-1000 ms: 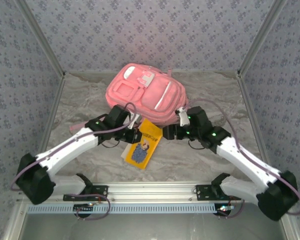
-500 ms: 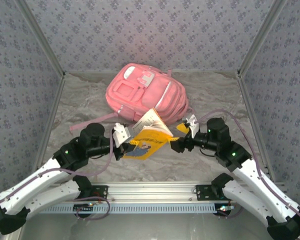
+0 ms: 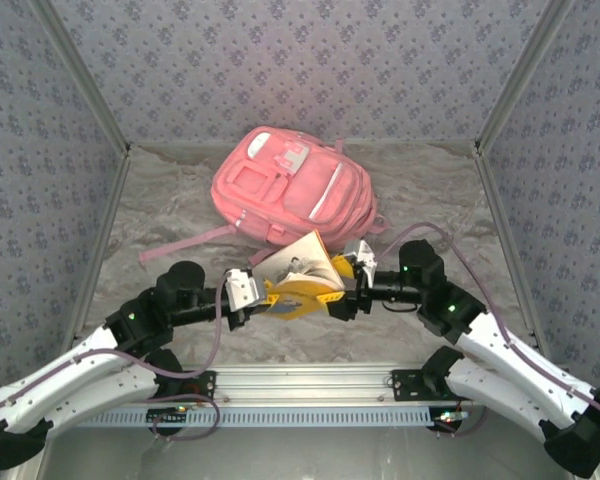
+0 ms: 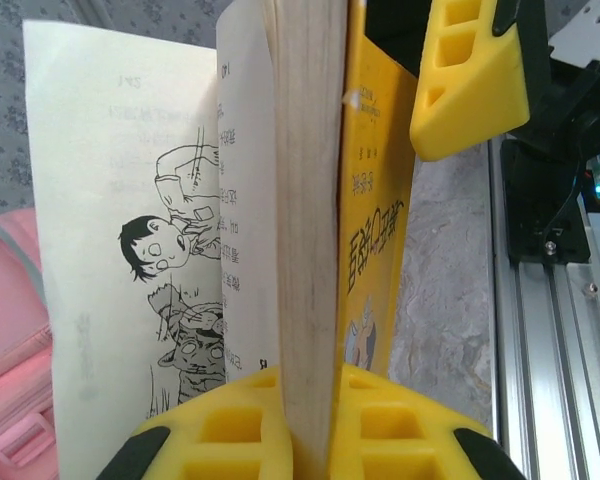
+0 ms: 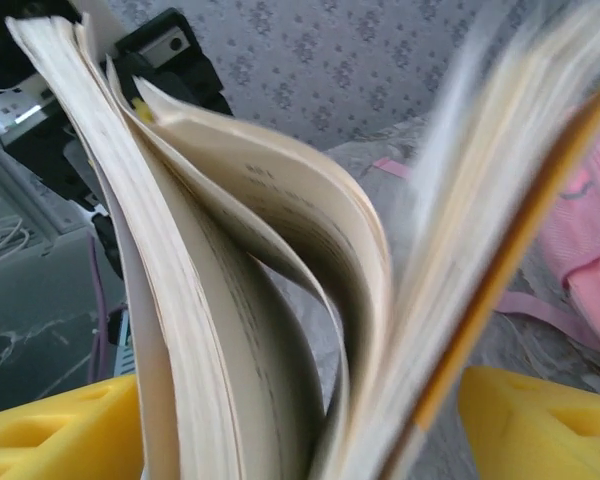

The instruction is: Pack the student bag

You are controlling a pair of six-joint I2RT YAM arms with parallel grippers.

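Right hand [image 3: 344,290] has reached the book [image 3: 300,266] that left hand [image 3: 261,293] clamps.

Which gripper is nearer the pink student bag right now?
Right, narrowly. The right gripper sits just in front of the near right corner of the student bag, at the book; the left gripper, shut on that book, sits further back toward the arm bases.

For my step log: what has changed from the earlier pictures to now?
The left claw lifted the book off the table and holds it, pages fanning. The right claw moved in, open around its other edge. The student bag stayed put.
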